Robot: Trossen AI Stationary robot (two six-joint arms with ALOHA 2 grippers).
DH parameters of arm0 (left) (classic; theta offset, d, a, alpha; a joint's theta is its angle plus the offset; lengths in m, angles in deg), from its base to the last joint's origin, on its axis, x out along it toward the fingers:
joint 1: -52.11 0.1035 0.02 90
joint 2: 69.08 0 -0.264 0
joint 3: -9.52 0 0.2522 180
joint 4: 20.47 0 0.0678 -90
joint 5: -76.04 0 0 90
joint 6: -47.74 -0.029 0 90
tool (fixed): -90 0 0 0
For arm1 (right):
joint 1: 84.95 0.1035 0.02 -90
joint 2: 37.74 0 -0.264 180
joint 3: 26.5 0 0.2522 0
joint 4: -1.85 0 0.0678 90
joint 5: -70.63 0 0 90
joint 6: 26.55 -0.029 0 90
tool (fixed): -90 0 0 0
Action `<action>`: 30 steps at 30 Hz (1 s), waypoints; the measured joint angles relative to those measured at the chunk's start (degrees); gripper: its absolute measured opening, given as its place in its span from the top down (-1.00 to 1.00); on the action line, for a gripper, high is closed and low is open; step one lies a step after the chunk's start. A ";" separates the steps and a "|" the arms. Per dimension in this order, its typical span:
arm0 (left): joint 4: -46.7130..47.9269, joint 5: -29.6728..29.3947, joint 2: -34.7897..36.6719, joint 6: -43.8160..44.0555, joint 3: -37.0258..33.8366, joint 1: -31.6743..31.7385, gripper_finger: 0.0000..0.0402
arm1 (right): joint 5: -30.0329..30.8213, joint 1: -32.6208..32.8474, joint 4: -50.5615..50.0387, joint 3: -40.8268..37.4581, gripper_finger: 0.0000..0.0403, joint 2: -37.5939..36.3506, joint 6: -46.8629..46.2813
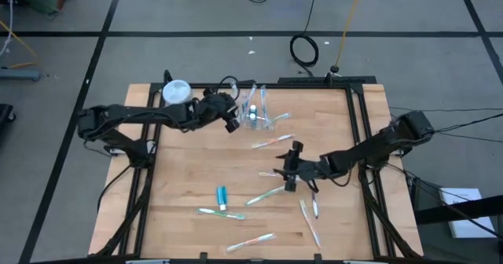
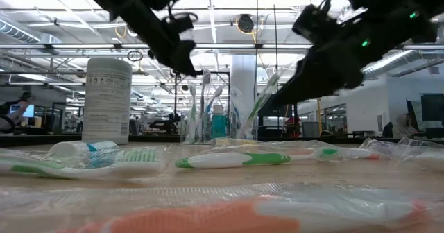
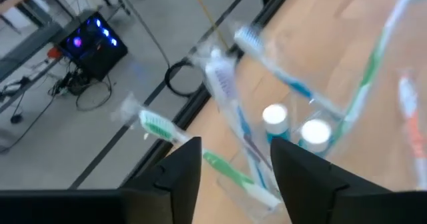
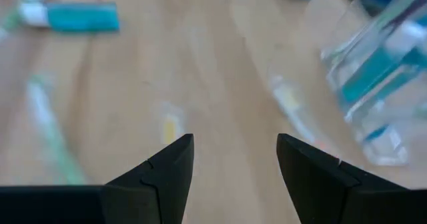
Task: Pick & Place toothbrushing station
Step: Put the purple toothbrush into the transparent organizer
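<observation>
Hovering open-fingered, left gripper [image 1: 233, 116] beside the clear cup [image 1: 257, 113]; right gripper [image 1: 288, 172] open mid-table

The cup [image 1: 258, 113] stands near the table's [image 1: 181, 177] far edge, toothbrushes upright in it, with the cylindrical container [image 1: 176, 93] off to its left at the far-left corner. Left end effector [image 1: 232, 121] sits just left of the cup. Right end effector [image 1: 291, 170] hovers mid-table. A toothpaste tube [image 1: 222, 197] lies nearer the front, loose toothbrushes [image 1: 271, 141] scattered around it.
</observation>
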 joint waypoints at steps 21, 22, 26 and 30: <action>3.65 4.07 10.46 -3.16 0.05 -4.35 0.17 | -15.20 13.86 -51.50 -0.69 -0.04 -19.48 -64.73; 3.69 4.73 10.46 -3.15 0.05 -4.38 0.18 | -14.40 13.59 -50.81 -1.75 -0.04 -19.50 -65.57; 3.71 5.68 10.46 -3.28 0.05 -4.38 0.22 | -16.50 12.53 -41.22 -7.11 -0.04 -18.83 -64.72; 3.40 7.23 10.46 -3.22 0.05 -4.34 0.24 | -16.41 11.41 -33.44 -11.95 -0.04 -17.26 -63.96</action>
